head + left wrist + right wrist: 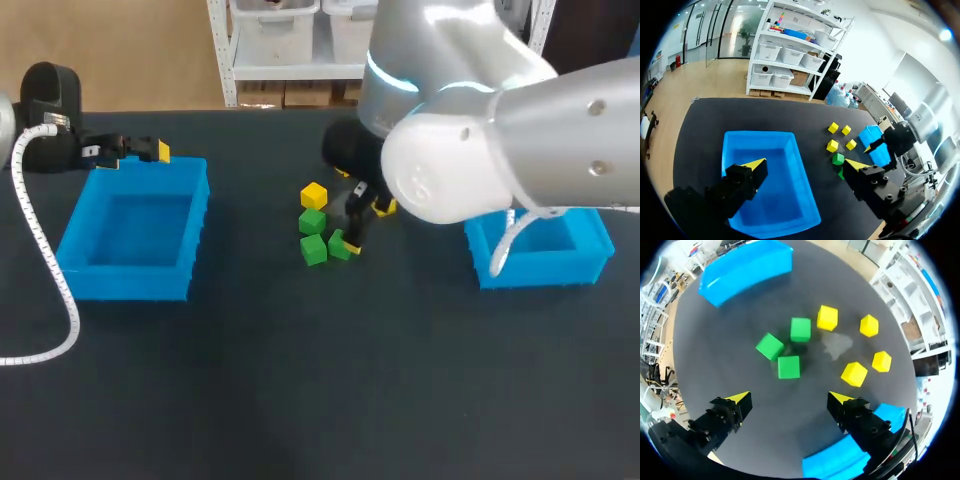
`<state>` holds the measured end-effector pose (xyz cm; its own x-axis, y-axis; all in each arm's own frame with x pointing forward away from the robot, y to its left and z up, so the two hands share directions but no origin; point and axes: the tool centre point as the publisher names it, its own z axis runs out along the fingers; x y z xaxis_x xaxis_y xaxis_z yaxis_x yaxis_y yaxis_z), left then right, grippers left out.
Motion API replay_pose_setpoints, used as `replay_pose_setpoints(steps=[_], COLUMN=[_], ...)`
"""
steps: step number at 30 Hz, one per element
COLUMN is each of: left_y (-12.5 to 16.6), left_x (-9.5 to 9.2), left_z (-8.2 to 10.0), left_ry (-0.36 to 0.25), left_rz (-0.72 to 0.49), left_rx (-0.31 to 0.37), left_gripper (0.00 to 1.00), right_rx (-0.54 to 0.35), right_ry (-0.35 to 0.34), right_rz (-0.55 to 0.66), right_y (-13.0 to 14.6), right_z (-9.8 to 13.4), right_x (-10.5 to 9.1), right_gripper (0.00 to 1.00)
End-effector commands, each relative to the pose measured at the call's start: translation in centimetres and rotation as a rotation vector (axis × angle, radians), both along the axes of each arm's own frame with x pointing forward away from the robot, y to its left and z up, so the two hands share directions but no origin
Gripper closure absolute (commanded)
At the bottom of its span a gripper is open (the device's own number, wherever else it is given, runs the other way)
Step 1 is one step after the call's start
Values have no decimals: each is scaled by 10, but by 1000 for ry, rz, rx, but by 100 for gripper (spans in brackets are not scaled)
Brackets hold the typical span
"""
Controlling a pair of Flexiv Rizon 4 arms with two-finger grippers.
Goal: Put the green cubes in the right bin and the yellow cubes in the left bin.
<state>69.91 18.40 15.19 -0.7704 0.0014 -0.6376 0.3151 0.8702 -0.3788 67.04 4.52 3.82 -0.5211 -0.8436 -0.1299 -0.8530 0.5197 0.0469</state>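
At the far left the left arm [45,110] holds the left jaws over the back rim of the left bin [125,285]. They stand wide apart with nothing between them, and the left wrist view shows the bin's blue floor directly beneath.

Toward the middle of the dark worktop [300,400] lie the cubes, all outside both bins. The three green cubes [789,366] sit close together in a small cluster. The four yellow cubes [854,373] lie around them on the side toward the shelf — one just beside a green one, the other three looser and a little apart. From the head view only one of the yellow ones shows, at the back of the green cluster; the rest are hidden behind the right arm [480,150].

That arm reaches in over the cluster from the right. The right jaws are spread wide and hold nothing — in the right wrist view the green cubes lie ahead of the fingers, not between them.

Farthest right, the right bin sits partly covered by the right arm.
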Motion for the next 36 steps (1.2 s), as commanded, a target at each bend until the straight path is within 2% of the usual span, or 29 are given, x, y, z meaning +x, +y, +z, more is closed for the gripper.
replay_pose_setpoints(steps=[1, 11, 35, 36], left_y=[1, 1, 1, 1], left_x=[0, 0, 0, 0], left_z=[-1, -1, -1, -1], left_ry=[-4, -4, -4, -4], left_rz=[-3, -3, -3, -3], left_rx=[-5, -5, -5, -5], left_gripper=[0, 0, 0, 0], right_rx=[-13, -49, -98, -99], right_ry=[3, 2, -17, -21], right_rz=[-19, -23, -34, -30], right_y=[-3, 1, 22, 23], right_z=[-13, -31, -48, -48], right_x=[4, 10, 26, 26], right_gripper=[0, 0, 0, 7])
